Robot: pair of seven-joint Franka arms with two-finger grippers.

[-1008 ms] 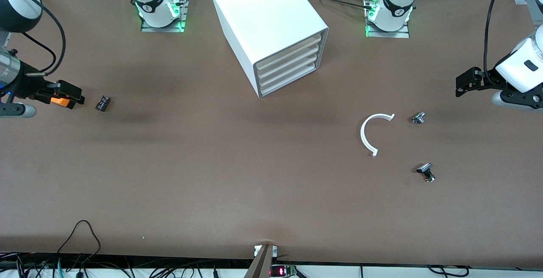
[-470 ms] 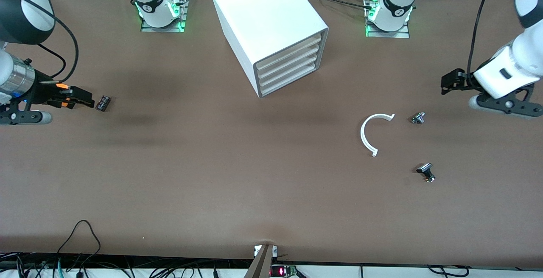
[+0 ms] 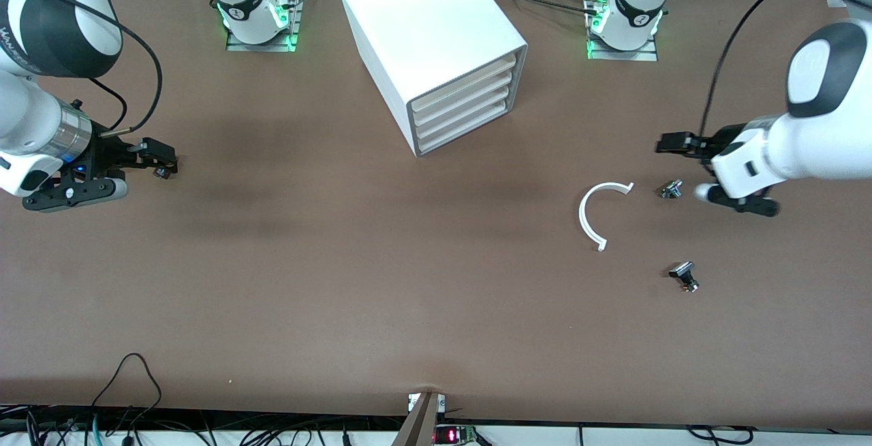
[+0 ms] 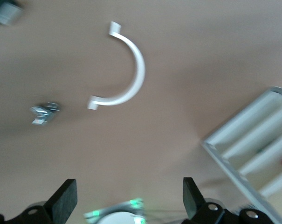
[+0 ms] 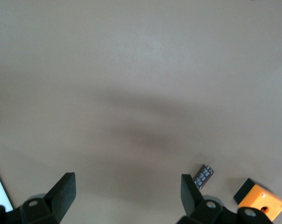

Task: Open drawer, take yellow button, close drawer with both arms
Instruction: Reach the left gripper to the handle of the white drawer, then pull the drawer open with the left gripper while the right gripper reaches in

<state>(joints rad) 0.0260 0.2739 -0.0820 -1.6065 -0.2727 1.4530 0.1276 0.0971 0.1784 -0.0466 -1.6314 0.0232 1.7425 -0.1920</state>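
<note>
The white cabinet point(image 3: 436, 37) stands at the middle of the table near the arms' bases. Its topmost drawer point(image 3: 466, 80) is shut, like the three below it. The cabinet's front also shows in the left wrist view point(image 4: 252, 149). The button is not in view. My left gripper point(image 3: 671, 141) is open and empty, over the table beside a silver part point(image 3: 671, 189); its fingers point(image 4: 61, 203) stand wide apart. My right gripper point(image 3: 162, 154) is open and empty over a small black part point(image 3: 162, 172) at the right arm's end; its fingers point(image 5: 61, 191) are wide apart.
A white C-shaped ring point(image 3: 596, 214) lies beside the silver part, also in the left wrist view point(image 4: 131, 70). A black-and-silver part point(image 3: 683, 276) lies nearer the front camera. An orange-and-black box point(image 5: 262, 200) sits next to the small black part point(image 5: 204, 176).
Both arms have swung in from the table's ends toward the middle. The left gripper now hangs by the silver part. The right gripper now covers the orange box and overlaps the small black part.
</note>
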